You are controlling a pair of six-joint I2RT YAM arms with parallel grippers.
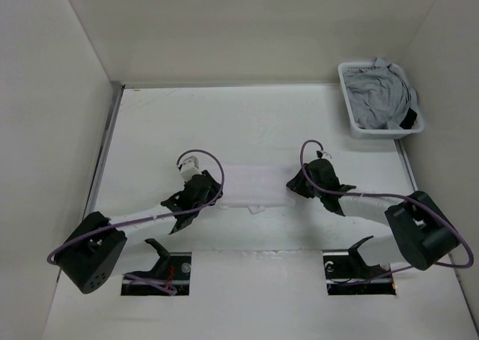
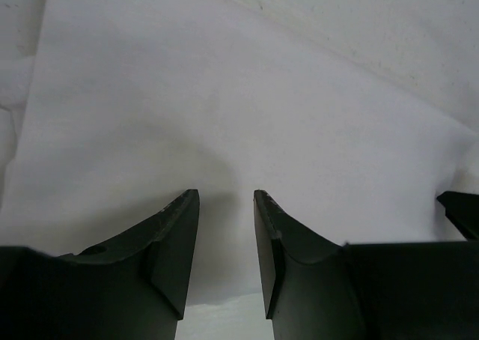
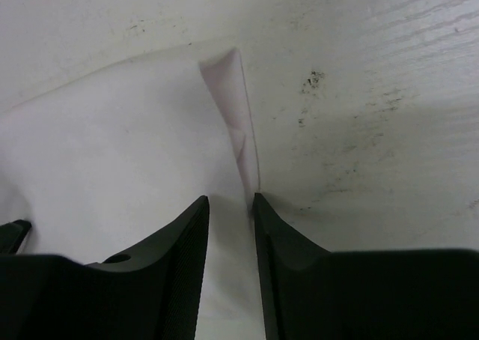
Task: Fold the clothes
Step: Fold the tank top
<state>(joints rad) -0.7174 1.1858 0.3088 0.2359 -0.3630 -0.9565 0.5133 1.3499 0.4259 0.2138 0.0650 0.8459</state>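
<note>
1. Clothes, one white garment [image 1: 254, 184], lie flat at the middle of the table [image 1: 262, 123], stretched between the two grippers.
2. Left gripper [image 1: 215, 185] sits at the garment's left end. In the left wrist view its dark fingers [image 2: 176, 243] stand apart over smooth white fabric [image 2: 224, 93], and nothing is pinched in the gap between them [image 2: 226, 198].
3. Right gripper [image 1: 294, 184] sits at the garment's right end. Its jaws are parted too [image 3: 230, 201], more narrowly, and the cloth's right edge runs straight into the gap. No fabric is visibly clamped.
4. Just ahead of the right fingers [image 3: 288, 265], a narrow, pinkish-tinted flap [image 3: 228, 108] marks the far right corner of the cloth [image 3: 112, 145]. Scuffed white tabletop [image 3: 374, 93] lies bare to its right.
5. From above, the garment reads as a pale, wide rectangle, barely distinct from the white surface, with a small wrinkle on its near edge.
6. Both arms reach in from the near edge, with purple cables looping over their wrists.
7. At the far right corner of the table, well apart from the garment, a white basket [image 1: 348, 100] holds a crumpled grey garment [image 1: 382, 93] with a black patch [image 1: 408, 120].
</note>
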